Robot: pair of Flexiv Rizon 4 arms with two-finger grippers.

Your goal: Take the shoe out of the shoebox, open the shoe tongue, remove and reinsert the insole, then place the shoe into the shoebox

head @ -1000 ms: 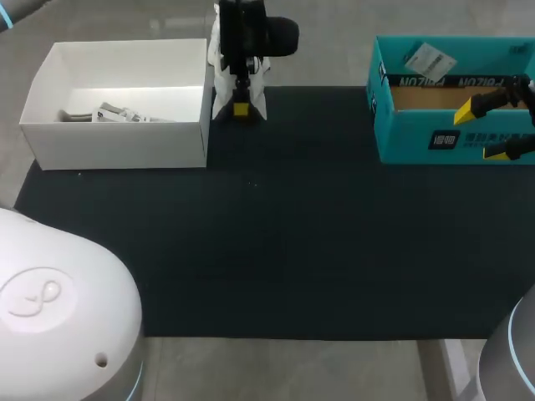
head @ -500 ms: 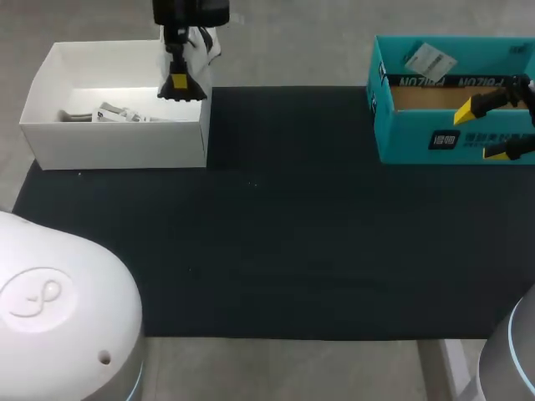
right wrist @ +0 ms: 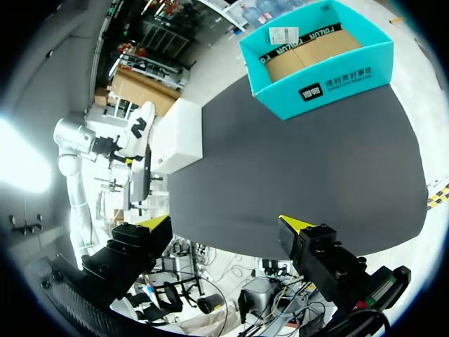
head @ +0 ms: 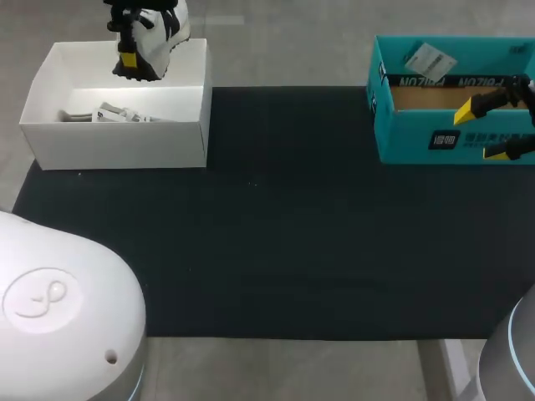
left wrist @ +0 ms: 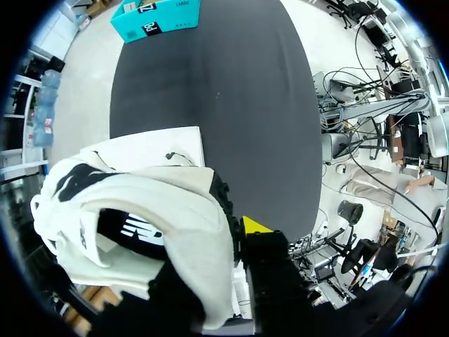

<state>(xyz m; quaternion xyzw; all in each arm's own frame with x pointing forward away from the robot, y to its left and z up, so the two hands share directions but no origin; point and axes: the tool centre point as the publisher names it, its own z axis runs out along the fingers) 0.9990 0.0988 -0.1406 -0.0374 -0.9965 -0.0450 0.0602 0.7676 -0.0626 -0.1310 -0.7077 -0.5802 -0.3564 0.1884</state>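
- Head view: your left end effector [head: 127,60] grips the white sneaker [head: 159,33] above the white shoebox [head: 125,142].
- Your right end effector [head: 493,127] gapes wide by the teal box [head: 401,138].

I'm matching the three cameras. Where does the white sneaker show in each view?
Head view: white sneaker in the left end effector, above the white shoebox's far wall.
Left wrist view: in its own end effector, close up, over the shoebox.
Right wrist view: far ahead, beside the shoebox, away from the teal box.
Shared landmark: the teal box.
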